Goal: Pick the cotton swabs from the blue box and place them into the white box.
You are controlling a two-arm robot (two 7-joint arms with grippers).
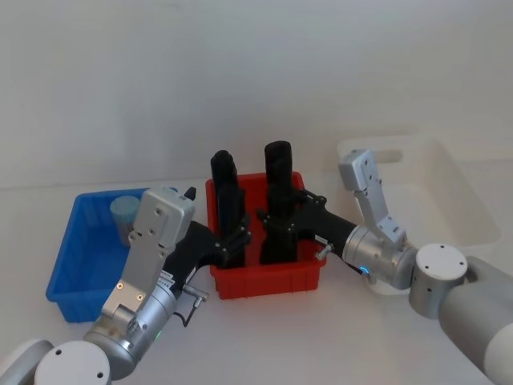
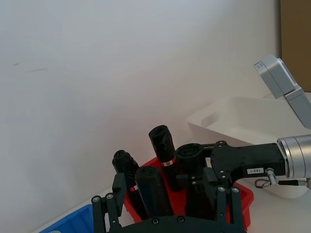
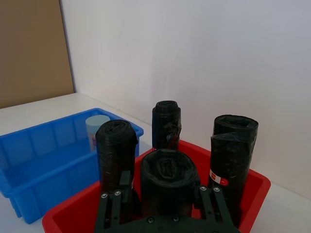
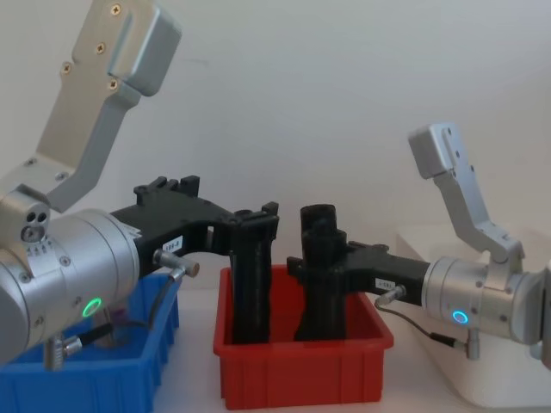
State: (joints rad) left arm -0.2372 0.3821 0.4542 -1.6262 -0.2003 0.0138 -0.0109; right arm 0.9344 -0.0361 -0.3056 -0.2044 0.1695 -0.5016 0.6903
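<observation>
One cotton swabs jar (image 1: 124,212) with a light blue lid stands in the far part of the blue box (image 1: 68,257) at the left; the right wrist view shows the jar (image 3: 97,127) behind a black roll. At the back right lies the white box (image 1: 449,192), and nothing shows inside it. My left gripper (image 1: 234,241) and right gripper (image 1: 272,233) both reach in over the red bin in the middle. Each is open, fingers spread wide with a black roll showing between them. I cannot tell whether the left fingers (image 2: 114,194) or the right fingers (image 3: 114,208) touch the rolls.
The red bin (image 1: 268,281) stands between the blue and white boxes and holds several upright black rolls (image 3: 167,121). A bare white wall rises behind the table. Open tabletop lies in front of the boxes.
</observation>
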